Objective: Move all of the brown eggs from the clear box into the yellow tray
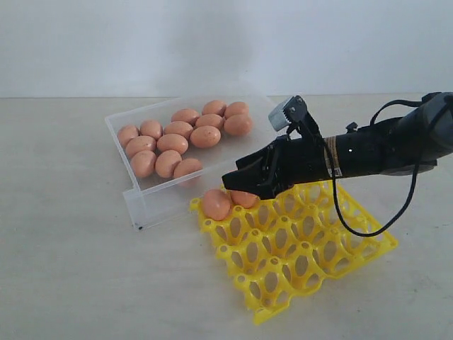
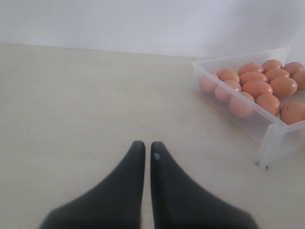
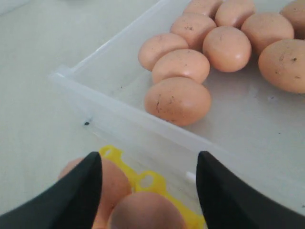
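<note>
Several brown eggs (image 1: 177, 138) lie in the clear box (image 1: 163, 198) at the back left of the table. The yellow tray (image 1: 304, 248) lies in front of it, to the right. Two more eggs sit in the tray's corner cups nearest the box, one to the left (image 1: 216, 204) and one beside it (image 1: 244, 198). My right gripper (image 1: 237, 180) hangs open over that second egg (image 3: 147, 212), its fingers apart from it on both sides. My left gripper (image 2: 144, 144) is shut and empty over bare table, left of the box (image 2: 271, 131).
The box's front wall (image 3: 143, 129) stands just beyond the tray's corner (image 3: 143, 180) and the right fingertips. A black cable (image 1: 354, 227) loops down from the right arm over the tray. A pale wall closes the back of the table.
</note>
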